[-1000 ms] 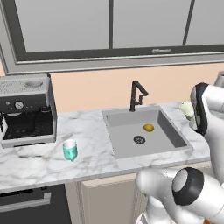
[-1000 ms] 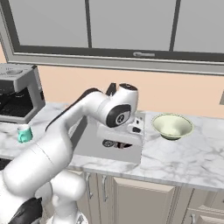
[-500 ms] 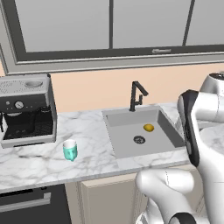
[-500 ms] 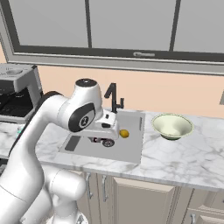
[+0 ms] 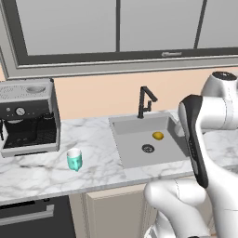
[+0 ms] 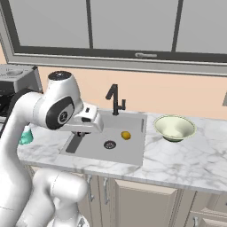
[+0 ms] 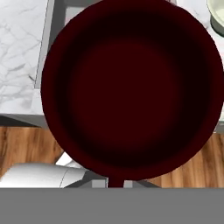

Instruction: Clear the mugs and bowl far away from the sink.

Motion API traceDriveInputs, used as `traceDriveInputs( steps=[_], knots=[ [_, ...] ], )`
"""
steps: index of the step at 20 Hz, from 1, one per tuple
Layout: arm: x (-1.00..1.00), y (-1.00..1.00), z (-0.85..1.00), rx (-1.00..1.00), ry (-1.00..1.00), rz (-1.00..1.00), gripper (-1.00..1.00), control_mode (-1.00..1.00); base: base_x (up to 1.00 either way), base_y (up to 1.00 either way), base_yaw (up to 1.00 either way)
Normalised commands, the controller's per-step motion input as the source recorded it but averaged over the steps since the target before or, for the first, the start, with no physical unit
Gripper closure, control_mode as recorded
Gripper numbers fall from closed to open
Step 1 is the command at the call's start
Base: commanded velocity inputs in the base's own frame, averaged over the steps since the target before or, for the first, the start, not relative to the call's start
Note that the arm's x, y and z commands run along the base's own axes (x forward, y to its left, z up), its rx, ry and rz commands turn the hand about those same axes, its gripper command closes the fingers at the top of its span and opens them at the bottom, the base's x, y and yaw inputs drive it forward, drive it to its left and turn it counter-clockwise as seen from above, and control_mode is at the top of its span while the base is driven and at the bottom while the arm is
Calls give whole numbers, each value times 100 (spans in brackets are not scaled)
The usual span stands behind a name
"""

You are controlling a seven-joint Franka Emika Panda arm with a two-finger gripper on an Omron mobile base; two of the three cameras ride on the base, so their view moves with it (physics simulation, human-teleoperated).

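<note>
A: Left base view first – where are the task's things?
B: A teal mug (image 5: 74,159) stands upright on the marble counter (image 5: 42,169), between the espresso machine (image 5: 28,116) and the sink (image 5: 146,139). A small yellow thing (image 5: 158,135) lies in the basin beside the drain (image 5: 148,148), and the black faucet (image 5: 145,100) rises behind it.

A: Right base view?
B: The cream-green bowl (image 6: 174,127) sits on the counter just right of the sink (image 6: 111,139). The teal mug (image 6: 25,136) peeks out at the far left behind the arm. The hand hangs over the sink's left edge.

A: Hand view?
B: The dark maroon mug (image 7: 131,87) looms right at the camera, its round inside facing us. The gripper (image 7: 115,183) is pinched tight on its handle at the bottom
</note>
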Motion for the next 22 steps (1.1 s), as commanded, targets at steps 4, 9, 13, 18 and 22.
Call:
traceDriveInputs(
  steps=[4, 9, 13, 18, 22],
  knots=[
    [-5, 32, 36, 0, 0, 0, 100, -100, 0, 0, 0],
    [-9, 38, 15, 0, -4, 0, 100, -100, 0, 0, 0],
    [-13, 27, 2, 0, -5, 0, 100, -100, 0, 0, 0],
    [-17, 22, 1, 0, -4, 0, 100, -100, 0, 0, 0],
    [-8, 5, 0, 0, -1, 0, 100, 100, -44, 8, 0]
  ],
)
